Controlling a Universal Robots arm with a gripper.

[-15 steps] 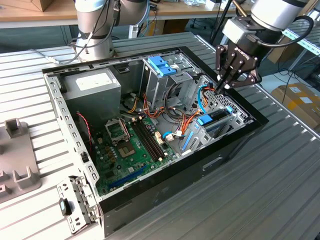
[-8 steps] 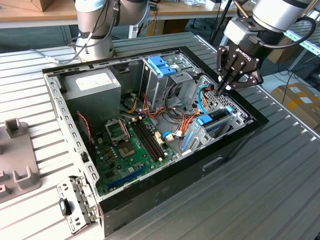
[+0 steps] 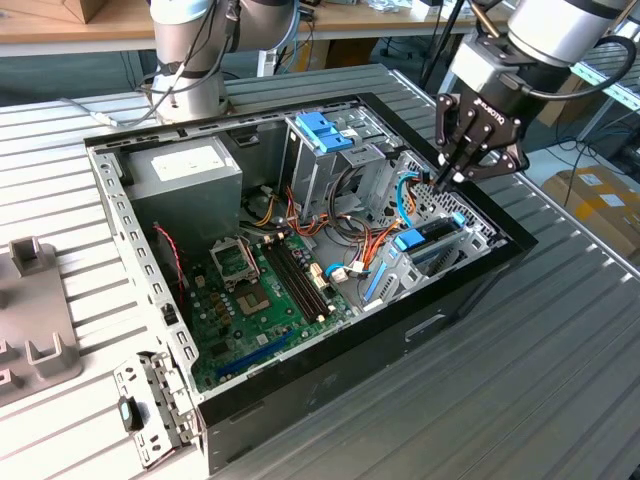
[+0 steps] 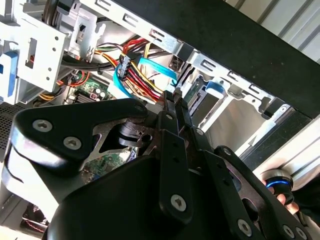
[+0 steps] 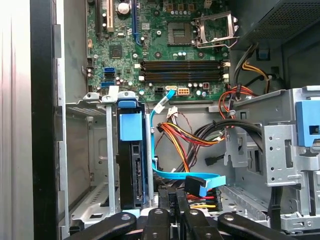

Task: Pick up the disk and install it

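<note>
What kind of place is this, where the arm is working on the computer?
Probably a robotics lab or workshop: an open computer case lies on a ribbed metal table, with wooden benches and cardboard boxes around it.

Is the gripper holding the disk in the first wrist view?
No. The disk stands on edge in its metal bay inside the case, while the gripper sits apart from it, jaws closed on a cable.
</note>
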